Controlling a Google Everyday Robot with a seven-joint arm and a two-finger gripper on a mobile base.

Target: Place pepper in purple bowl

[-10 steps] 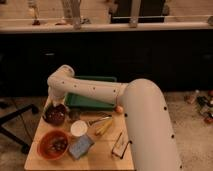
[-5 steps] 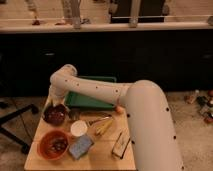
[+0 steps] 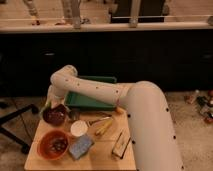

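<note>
The purple bowl (image 3: 54, 116) stands at the back left of the small wooden table (image 3: 102, 156). My gripper (image 3: 49, 103) hangs down from the white arm's bent elbow (image 3: 64, 78), right over the bowl's left rim. It is shut on the pepper (image 3: 47, 106), a small yellow-green item that shows at its tip, just above the bowl's left edge. Most of the pepper is hidden by the gripper.
An orange bowl (image 3: 53, 145) with dark contents sits in front of the purple bowl. A white cup (image 3: 78, 128), a blue sponge (image 3: 81, 146), a long yellow stick (image 3: 104, 127), a small orange ball (image 3: 119, 110) and a green tray (image 3: 92, 100) are also on the table.
The arm's elbow has shifted slightly; the gripper stays over the purple bowl's left rim with the pepper. Nothing on the table has moved.
</note>
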